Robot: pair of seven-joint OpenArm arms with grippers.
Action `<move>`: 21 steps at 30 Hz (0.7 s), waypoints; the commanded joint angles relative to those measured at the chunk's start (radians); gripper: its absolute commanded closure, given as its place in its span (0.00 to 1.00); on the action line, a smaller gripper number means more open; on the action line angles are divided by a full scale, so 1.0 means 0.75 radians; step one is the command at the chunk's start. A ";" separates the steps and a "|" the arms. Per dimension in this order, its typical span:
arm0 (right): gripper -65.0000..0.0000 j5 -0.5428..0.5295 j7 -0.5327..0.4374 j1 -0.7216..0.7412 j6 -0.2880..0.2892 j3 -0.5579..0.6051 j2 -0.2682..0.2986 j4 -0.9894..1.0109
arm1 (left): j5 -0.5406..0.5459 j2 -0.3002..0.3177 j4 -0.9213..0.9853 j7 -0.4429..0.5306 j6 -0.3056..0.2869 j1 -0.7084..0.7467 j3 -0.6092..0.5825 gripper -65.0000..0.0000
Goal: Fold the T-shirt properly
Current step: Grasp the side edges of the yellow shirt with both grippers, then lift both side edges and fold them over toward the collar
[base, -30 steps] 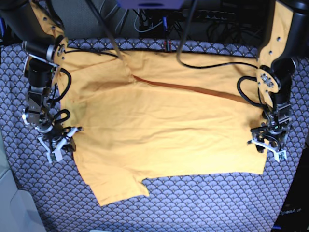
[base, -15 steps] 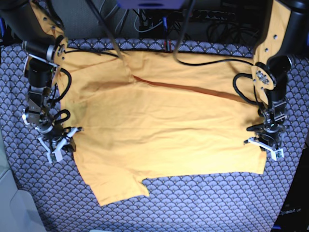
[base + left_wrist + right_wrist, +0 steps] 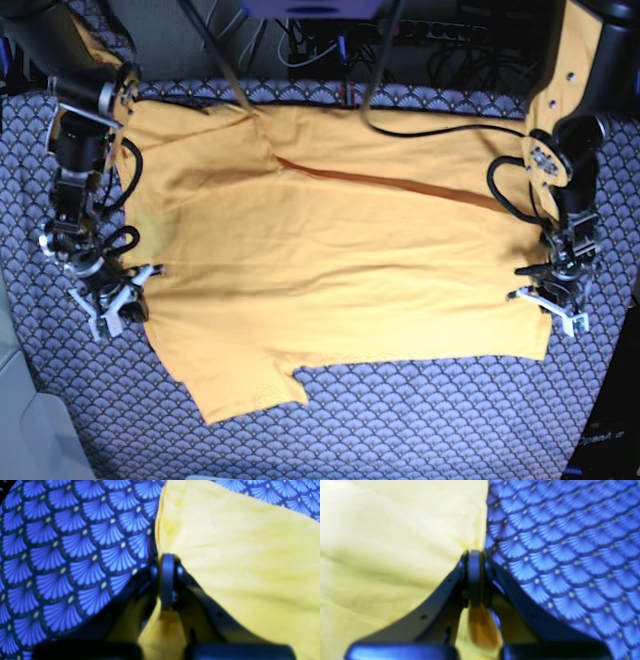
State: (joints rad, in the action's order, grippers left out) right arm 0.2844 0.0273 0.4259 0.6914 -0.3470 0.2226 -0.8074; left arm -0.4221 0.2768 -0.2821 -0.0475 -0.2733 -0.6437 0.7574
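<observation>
The yellow-orange T-shirt (image 3: 330, 260) lies spread on the scallop-patterned cloth (image 3: 420, 420), with one sleeve toward the front left. My left gripper (image 3: 548, 305), on the right of the base view, is shut on the shirt's right edge; in the left wrist view (image 3: 167, 580) its jaws pinch the yellow fabric (image 3: 237, 542). My right gripper (image 3: 112, 305), on the left of the base view, is shut on the shirt's left edge; in the right wrist view (image 3: 475, 577) its jaws pinch the yellow fabric (image 3: 395, 542).
The blue-grey scallop cloth covers the table around the shirt. Black cables (image 3: 430, 130) trail across the shirt's far part. Dark equipment and cables stand behind the table's back edge (image 3: 400, 40).
My right gripper has shifted left and slightly up with the shirt's edge, pulling the left side outward. My left gripper has closed since a second ago, still on the right edge.
</observation>
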 commanded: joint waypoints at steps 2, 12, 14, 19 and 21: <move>1.00 -0.018 -0.025 -0.019 0.009 -0.007 0.011 -0.105 | -0.015 -0.012 -0.110 -0.122 -0.078 0.025 0.004 1.00; 1.00 -0.102 0.161 -0.131 0.009 -0.007 -0.011 -0.379 | -0.017 -0.206 -0.883 -0.490 -0.293 0.258 -0.002 1.00; 1.00 -0.122 0.175 -0.182 0.009 -0.007 -0.013 -0.457 | -0.017 -0.215 -0.963 -0.537 -0.320 0.282 -0.002 1.00; 1.00 -0.153 0.184 -0.315 0.009 -0.001 -0.020 -0.610 | -0.017 -0.217 -1.069 -0.598 -0.338 0.332 0.000 1.00; 1.00 -0.153 0.182 -0.360 0.009 -0.005 -0.038 -0.665 | -0.019 -0.215 -1.114 -0.603 -0.365 0.350 0.002 1.00</move>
State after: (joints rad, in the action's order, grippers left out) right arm 0.1890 0.1921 0.1375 0.6979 -0.3477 0.1841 -1.2846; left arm -0.4442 0.1013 -1.0927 -0.5240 -0.5526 -0.3569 0.7589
